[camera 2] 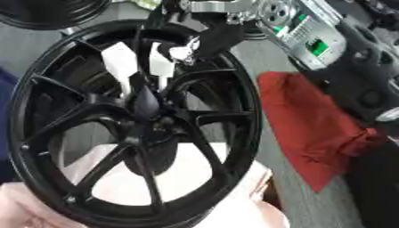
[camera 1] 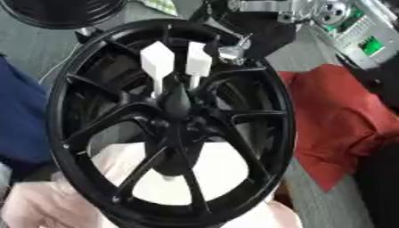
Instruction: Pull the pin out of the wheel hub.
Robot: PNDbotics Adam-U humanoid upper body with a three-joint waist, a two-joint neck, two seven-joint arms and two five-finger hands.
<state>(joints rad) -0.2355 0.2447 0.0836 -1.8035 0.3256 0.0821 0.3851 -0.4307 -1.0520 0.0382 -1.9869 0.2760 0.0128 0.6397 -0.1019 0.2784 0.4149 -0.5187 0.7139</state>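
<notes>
On the left lies a blue cloth (camera 1: 19, 120). Next comes the big black wheel (camera 1: 168, 129), lying flat on a pale pink cloth (camera 1: 46, 200). It looks heavy and hard. In its middle is the hub (camera 1: 177, 103), and a dark pin (camera 2: 145, 101) seems to sit there, small and maybe slippery. The right hand (camera 1: 183, 67) reaches down from the top, its white fingertips (camera 1: 157, 60) straight and close together on both sides of the pin. I cannot tell if they pinch it yet. Best to grab its top. Further right lies a red cloth (camera 1: 335, 120).
</notes>
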